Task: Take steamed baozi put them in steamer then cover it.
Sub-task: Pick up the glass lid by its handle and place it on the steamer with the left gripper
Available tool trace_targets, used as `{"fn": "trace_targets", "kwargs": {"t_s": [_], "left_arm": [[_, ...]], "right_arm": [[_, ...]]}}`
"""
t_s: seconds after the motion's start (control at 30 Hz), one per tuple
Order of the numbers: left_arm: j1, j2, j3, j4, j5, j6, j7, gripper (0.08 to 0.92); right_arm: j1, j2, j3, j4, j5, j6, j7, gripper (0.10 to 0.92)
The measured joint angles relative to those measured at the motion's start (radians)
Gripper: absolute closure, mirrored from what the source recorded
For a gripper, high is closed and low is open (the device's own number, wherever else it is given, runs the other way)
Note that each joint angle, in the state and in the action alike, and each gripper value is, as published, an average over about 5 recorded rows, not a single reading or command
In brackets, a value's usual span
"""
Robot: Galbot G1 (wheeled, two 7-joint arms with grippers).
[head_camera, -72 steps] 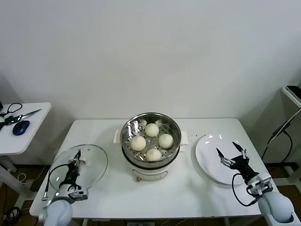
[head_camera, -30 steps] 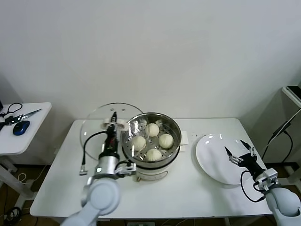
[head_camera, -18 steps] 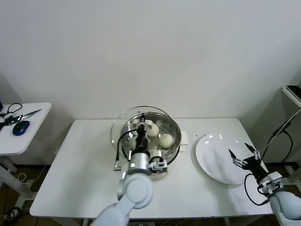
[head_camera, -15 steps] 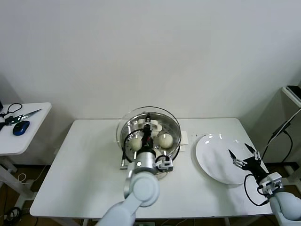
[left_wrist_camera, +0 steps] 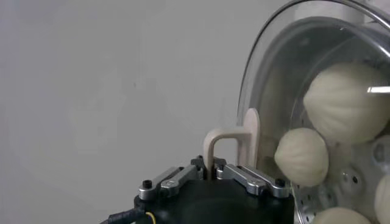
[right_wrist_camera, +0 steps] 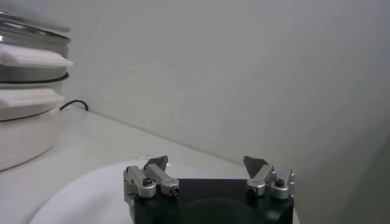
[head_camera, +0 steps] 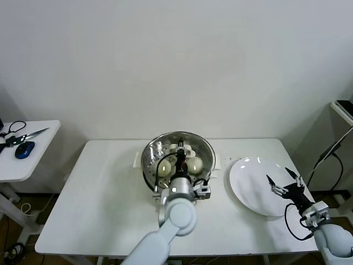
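Observation:
The steel steamer (head_camera: 145,159) stands mid-table on its cream base. Inside it lie cream-white baozi (head_camera: 164,167), and the left wrist view shows several through the glass (left_wrist_camera: 346,102). The clear glass cover (head_camera: 165,142) sits over the pot, roughly lined up with its rim; whether it rests on the rim I cannot tell. My left gripper (head_camera: 180,159) is above the pot's middle, shut on the cover's cream handle (left_wrist_camera: 234,141). My right gripper (head_camera: 284,184) hangs open and empty over the white plate (head_camera: 251,185), its fingertips (right_wrist_camera: 157,162) wide apart.
The white table (head_camera: 99,204) carries only the steamer and the plate. A small side table (head_camera: 33,165) at the left holds scissors and a blue mouse (head_camera: 25,149). A shelf and a cable stand at the right edge.
My left gripper has carried the cover from the table's left side rightward to over the pot. The right gripper has drawn back slightly and stayed open.

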Motion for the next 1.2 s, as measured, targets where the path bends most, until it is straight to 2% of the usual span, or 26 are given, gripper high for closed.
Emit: {"fn": "trace_targets", "kwargs": {"t_s": [1.2], "left_arm": [[-0.006, -0.006, -0.04, 0.059, -0.059, -0.001, -0.05, 0.85]], "right_arm": [[0.013, 0.015, 0.004, -0.025, -0.041, 0.017, -0.023, 0.203]]}}
